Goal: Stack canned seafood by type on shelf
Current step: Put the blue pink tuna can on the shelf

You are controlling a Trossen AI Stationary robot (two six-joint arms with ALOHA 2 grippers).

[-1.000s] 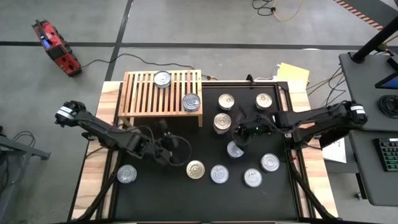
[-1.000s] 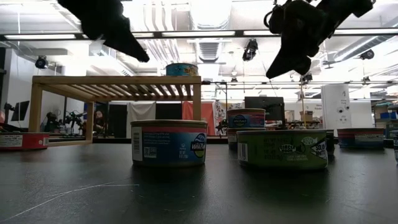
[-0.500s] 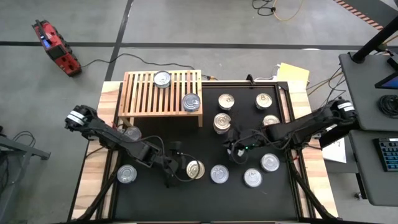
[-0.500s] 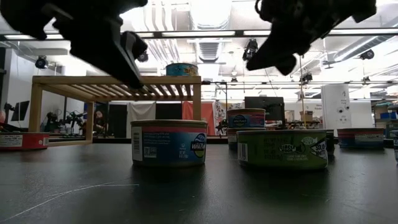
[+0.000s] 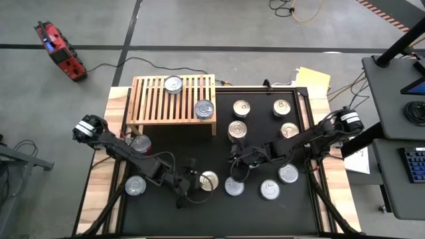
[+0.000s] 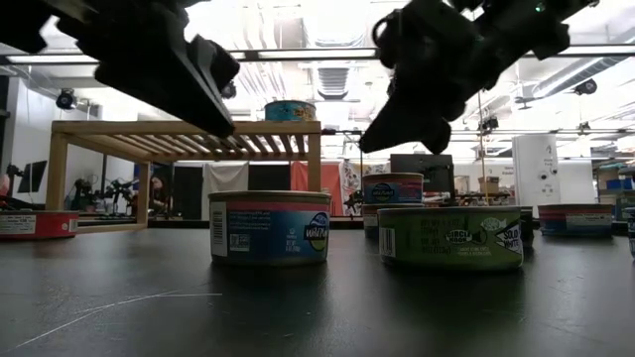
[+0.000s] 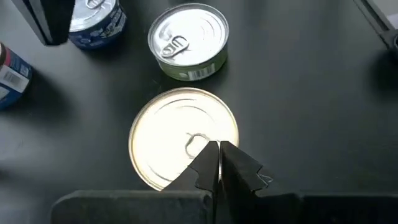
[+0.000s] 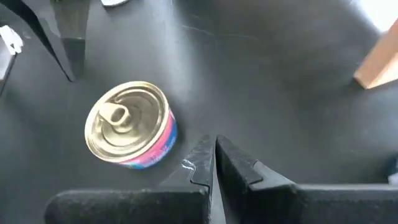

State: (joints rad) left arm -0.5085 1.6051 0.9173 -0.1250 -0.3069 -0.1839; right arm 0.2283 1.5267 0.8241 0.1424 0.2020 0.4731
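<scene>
The wooden shelf (image 5: 156,103) stands at the far left with two cans (image 5: 173,83) (image 5: 204,108) on its slats. Several more cans stand on the black mat. My left gripper (image 7: 219,149) is shut and hangs over a gold-lidded can with a blue and pink label (image 5: 208,180) (image 6: 270,226), slanting down, clear above its lid in the low view. My right gripper (image 8: 214,146) (image 5: 232,161) is shut too. It hovers a little to the right of and beyond that same can (image 8: 130,124) and holds nothing.
A green-labelled can (image 7: 188,40) (image 6: 451,238) and silver-lidded cans (image 5: 269,190) (image 5: 288,174) stand close to the right of the gold one. Other cans stand at the left (image 5: 135,186) (image 5: 140,143) and farther back (image 5: 241,107) (image 5: 281,107). The shelf's leg (image 8: 379,62) is nearby.
Both grippers have come down and toward the near edge, closing in on the gold-lidded can: the left from the left while tipping further down, the right from the right. Both stayed shut. No can has moved.
</scene>
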